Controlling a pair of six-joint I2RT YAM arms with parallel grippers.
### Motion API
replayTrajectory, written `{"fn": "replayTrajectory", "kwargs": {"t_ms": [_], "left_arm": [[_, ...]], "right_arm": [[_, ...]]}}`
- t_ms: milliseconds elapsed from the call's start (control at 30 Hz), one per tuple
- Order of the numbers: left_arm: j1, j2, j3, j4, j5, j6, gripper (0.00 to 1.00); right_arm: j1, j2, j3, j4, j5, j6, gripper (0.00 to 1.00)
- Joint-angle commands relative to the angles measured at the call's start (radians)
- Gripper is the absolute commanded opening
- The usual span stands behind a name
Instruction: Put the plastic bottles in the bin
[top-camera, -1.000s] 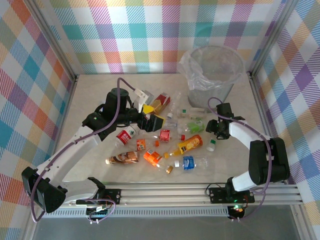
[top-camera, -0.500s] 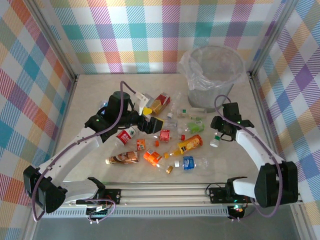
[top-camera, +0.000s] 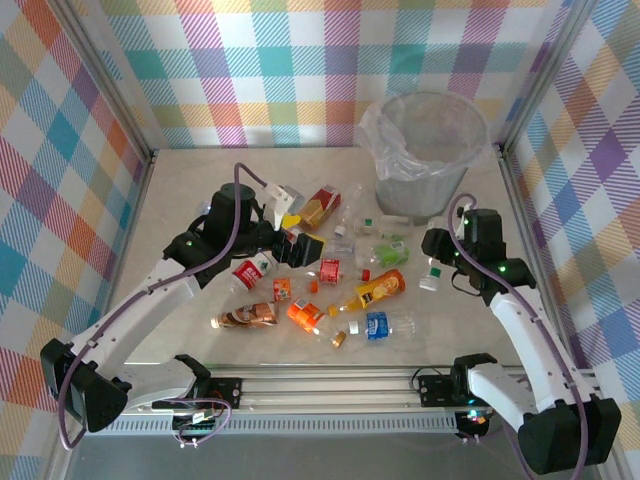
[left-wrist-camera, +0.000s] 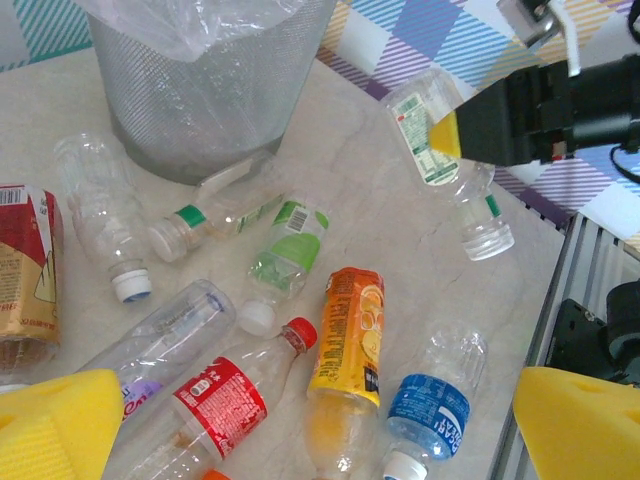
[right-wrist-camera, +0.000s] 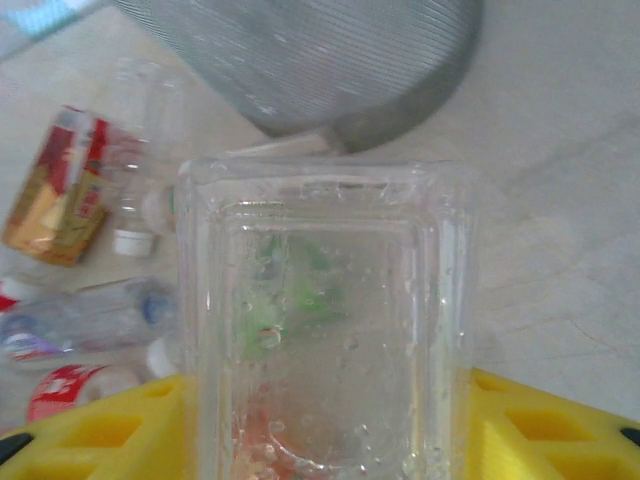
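Right gripper (top-camera: 437, 258): clamped on a clear bottle (right-wrist-camera: 320, 330) with a green label and white cap; yellow pads press on both its sides; the bottle's square base faces the wrist camera

Held bottle's place: near the bin (top-camera: 420, 178), on its near-right side; not over the rim

Left gripper (top-camera: 300, 232): jaws wide apart, nothing between them; it hangs over the left part of the bottle pile

Bin: upright at the far right of the counter (top-camera: 180, 220); grey mesh wall, clear bag folded over the rim

Bottles on the counter: an orange bottle (left-wrist-camera: 345, 335) lies just beside a blue-labelled bottle (left-wrist-camera: 428, 410); a red-labelled bottle (left-wrist-camera: 225, 402) with a red cap lies left of them; a green-labelled bottle (left-wrist-camera: 285, 262) lies nearer the bin; others lie scattered around these
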Motion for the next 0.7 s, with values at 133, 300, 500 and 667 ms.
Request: {"fn": "replayTrajectory", "kwargs": {"t_ms": [133, 300, 500, 667], "left_arm": [[-0.009, -0.017, 0.017, 0.002, 0.015, 0.013, 1.0], [-0.011, -0.013, 0.019, -0.011, 0.014, 0.023, 1.0], [-0.026, -0.027, 0.011, -0.006, 0.01, 0.021, 1.0], [-0.029, -0.009, 0.01, -0.007, 0.01, 0.024, 1.0]], "right_arm": [[0.008, 0.006, 0.255, -0.033, -0.135, -0.082, 0.58], [0.008, 0.117, 0.454, -0.069, -0.206, -0.161, 0.6], [0.008, 0.27, 0.674, -0.131, -0.233, -0.231, 0.6], [0.008, 0.382, 0.818, -0.144, -0.206, -0.25, 0.61]]}}
